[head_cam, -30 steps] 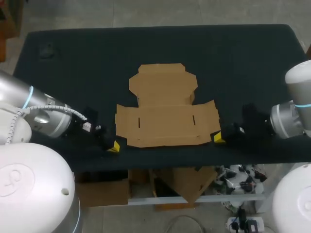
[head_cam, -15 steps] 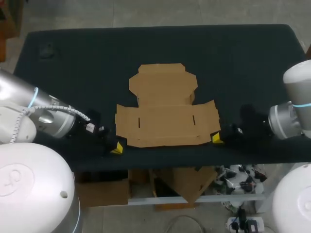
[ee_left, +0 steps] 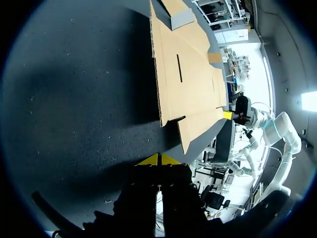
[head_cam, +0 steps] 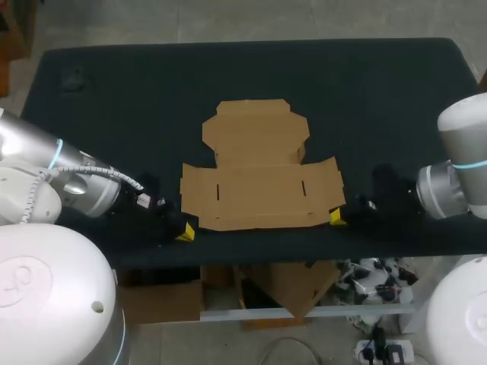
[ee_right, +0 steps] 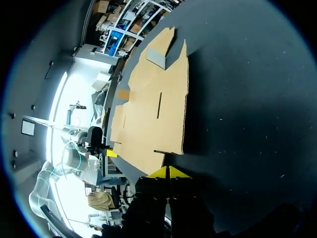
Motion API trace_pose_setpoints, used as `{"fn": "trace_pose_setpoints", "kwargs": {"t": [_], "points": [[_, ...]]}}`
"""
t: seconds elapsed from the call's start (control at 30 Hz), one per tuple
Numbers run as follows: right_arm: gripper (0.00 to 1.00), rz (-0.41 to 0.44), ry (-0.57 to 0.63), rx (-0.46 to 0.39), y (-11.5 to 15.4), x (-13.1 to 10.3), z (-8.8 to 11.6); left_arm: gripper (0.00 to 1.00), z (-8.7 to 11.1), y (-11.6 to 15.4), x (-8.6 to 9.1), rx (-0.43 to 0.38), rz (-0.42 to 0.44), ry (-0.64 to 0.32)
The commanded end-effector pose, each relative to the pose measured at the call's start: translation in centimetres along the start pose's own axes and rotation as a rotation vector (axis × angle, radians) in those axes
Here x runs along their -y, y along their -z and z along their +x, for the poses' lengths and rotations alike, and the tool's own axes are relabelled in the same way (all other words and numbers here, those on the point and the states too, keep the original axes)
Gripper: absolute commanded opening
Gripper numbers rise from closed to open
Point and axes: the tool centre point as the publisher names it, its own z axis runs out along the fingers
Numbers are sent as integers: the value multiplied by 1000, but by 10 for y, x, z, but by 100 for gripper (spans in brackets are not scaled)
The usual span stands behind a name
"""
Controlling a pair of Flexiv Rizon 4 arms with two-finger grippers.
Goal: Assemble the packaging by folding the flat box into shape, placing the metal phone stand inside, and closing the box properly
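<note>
Black table (head_cam: 380, 91), flat box (head_cam: 259, 171) lying unfolded at centre; no phone stand in view.
Left gripper (head_cam: 185, 233) sits low just off the box's 8 o'clock corner, right gripper (head_cam: 335, 217) at its 4 o'clock corner. Both sets of jaws are together, holding nothing. Cardboard judged light and thin, stiff across panels, bending at creases; may slide when pushed. Best hold: side flap edges, lifted from beneath.

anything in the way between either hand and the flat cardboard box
Nothing visible. The left hand and right hand sit just off the near corners of the flat box, with only bare table between.
</note>
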Motion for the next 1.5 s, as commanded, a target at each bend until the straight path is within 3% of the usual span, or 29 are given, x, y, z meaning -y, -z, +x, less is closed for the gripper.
{"fn": "trace_pose_setpoints", "kwargs": {"t": [0.03, 1.5], "points": [[0, -5, -1, 4, 0, 1, 2, 0, 1, -6, 3, 4, 3, 3], [0, -13, -22, 16, -6, -6, 7, 0, 16, -18, 16, 24, 14, -7]]}}
